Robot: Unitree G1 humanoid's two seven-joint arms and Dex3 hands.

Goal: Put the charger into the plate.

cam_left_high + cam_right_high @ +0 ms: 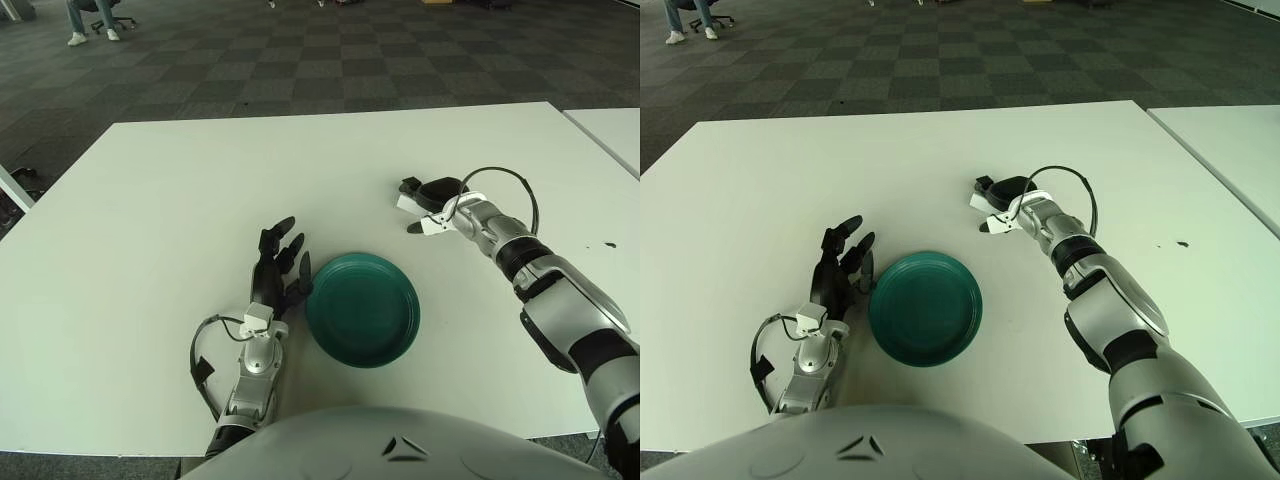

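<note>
A small white charger (403, 203) sits between the black fingers of my right hand (412, 205), low over the white table (150, 200), up and to the right of the plate. The fingers are open around it; part of it is hidden by them. It also shows in the right eye view (980, 201). The dark green plate (362, 308) lies empty near the table's front edge, between my two hands. My left hand (280, 262) hovers over the table just left of the plate, fingers spread and holding nothing.
A black cable loop (505, 178) arches over my right wrist. A small dark mark (608, 244) is on the table at the right. A second white table (612, 130) stands to the right. A seated person (90, 20) is far back left.
</note>
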